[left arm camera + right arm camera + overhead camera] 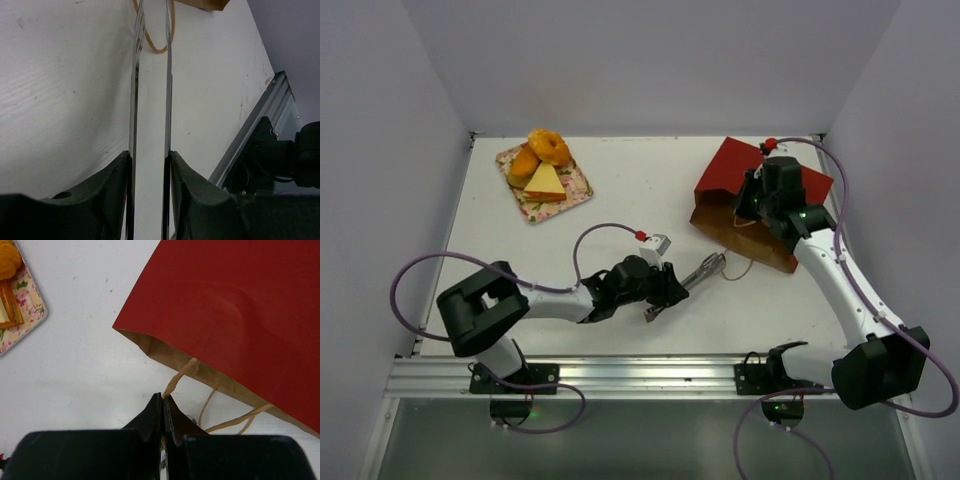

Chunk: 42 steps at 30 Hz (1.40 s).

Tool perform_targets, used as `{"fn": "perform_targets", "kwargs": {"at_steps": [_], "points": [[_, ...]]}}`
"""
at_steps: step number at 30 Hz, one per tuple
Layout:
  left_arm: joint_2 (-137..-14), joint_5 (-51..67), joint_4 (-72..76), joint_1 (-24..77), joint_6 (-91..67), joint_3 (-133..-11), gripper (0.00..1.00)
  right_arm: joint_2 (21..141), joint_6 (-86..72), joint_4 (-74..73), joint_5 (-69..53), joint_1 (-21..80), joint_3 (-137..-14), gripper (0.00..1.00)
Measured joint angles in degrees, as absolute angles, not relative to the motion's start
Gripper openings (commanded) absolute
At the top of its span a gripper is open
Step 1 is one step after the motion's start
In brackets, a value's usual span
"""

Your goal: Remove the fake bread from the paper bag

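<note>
Okay, the fake bread [542, 165] sits piled on the floral tray [532, 208] at 10 o'clock, already out; whether more hides in the bag, I can't tell. My left gripper [668, 286], mid-table, is partly closed and clamped on metal tongs [705, 268], tips aimed toward 2 o'clock at the bag mouth. The paper bag [725, 175] gapes open at 2 o'clock. My right gripper [163, 401] is pinched fully on a cord handle [180, 374]. To do this well, I'd keep the handle lifted to gape the mouth, then slide the tongs in low without snagging the loose cord.
</note>
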<state>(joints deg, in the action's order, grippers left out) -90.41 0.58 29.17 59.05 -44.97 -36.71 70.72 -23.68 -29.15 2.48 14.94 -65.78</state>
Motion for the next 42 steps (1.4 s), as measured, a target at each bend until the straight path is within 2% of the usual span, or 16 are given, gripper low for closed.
{"fn": "perform_targets", "kwargs": {"at_steps": [16, 42], "points": [[-103.90, 5.67, 33.15, 59.00, -48.64, -55.81, 0.41, 70.19, -23.33, -29.89, 3.75, 14.94, -65.80, 0.00], [-119.57, 1.41, 18.81, 57.60, -44.84, -75.57, 0.46, 72.55, -24.88, -29.95, 2.26, 14.94, -68.23, 0.00]]}}
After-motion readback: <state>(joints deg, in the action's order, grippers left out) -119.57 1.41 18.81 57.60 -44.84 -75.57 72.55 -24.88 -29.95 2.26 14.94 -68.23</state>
